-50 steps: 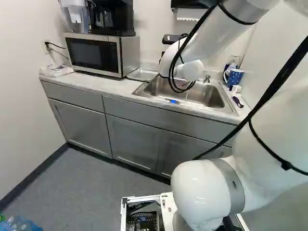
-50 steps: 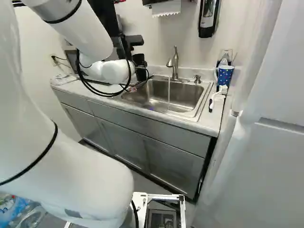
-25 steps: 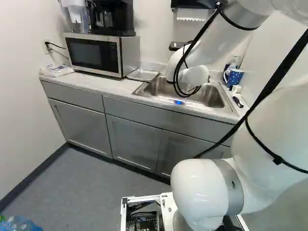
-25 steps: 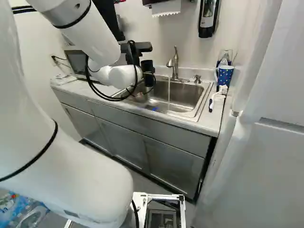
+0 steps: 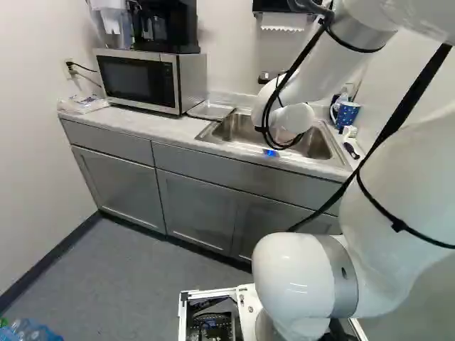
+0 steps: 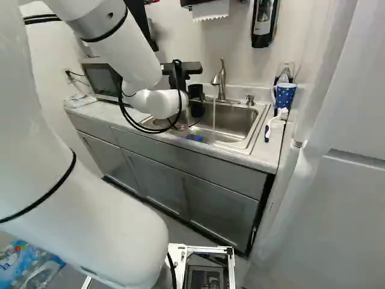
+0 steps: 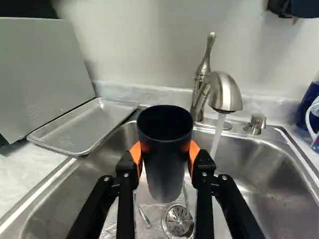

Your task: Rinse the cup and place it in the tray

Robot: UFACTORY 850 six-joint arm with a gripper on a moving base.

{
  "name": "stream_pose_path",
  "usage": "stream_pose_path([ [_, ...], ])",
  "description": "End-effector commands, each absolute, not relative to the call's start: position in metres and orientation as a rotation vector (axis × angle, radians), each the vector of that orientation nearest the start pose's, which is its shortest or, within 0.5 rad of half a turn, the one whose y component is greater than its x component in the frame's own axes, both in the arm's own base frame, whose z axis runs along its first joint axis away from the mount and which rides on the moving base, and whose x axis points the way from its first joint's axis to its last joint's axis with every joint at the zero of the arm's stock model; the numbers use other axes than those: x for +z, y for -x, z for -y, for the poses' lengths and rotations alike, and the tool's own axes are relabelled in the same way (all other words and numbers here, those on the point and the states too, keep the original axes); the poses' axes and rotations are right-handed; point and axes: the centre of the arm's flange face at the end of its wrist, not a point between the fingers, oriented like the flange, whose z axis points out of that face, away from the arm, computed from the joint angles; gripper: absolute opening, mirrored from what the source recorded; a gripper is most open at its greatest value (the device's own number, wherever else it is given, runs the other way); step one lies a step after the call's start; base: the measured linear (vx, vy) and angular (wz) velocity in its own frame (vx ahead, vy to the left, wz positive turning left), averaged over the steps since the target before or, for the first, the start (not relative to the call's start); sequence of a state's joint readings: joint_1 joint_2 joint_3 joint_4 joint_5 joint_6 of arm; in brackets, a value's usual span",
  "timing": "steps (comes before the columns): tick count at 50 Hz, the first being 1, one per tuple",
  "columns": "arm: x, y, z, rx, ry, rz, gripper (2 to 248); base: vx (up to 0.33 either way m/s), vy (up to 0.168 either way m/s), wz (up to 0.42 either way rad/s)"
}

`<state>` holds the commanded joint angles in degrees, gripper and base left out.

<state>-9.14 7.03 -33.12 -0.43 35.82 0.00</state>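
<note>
Cup point(image 7: 167, 174) upright and pinched between the orange pads point(image 7: 135, 153) of my gripper point(image 7: 164, 151), it hangs over the sink point(image 7: 259, 164), with the running stream point(image 7: 218, 132) from the faucet point(image 7: 227, 94) near its one o'clock (twelve being straight ahead of the gripper). I judge the rinse is the step in hand, so I'd ease toward one o'clock until water enters the mouth, then empty it before heading for the tray point(image 7: 82, 128) at ten o'clock.
</note>
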Motion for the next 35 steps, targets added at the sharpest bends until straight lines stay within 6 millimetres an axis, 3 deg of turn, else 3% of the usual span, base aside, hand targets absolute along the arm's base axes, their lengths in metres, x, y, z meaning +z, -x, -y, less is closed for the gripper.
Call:
stream_pose_path([
  [15, 0.485, -0.426, 0.071, -1.945, 2.585, -0.203, 111, 0.000, 0.000, 0.000],
  [35, 0.464, -0.431, 0.098, -1.896, 2.651, -0.287, 111, 0.000, 0.000, 0.000],
])
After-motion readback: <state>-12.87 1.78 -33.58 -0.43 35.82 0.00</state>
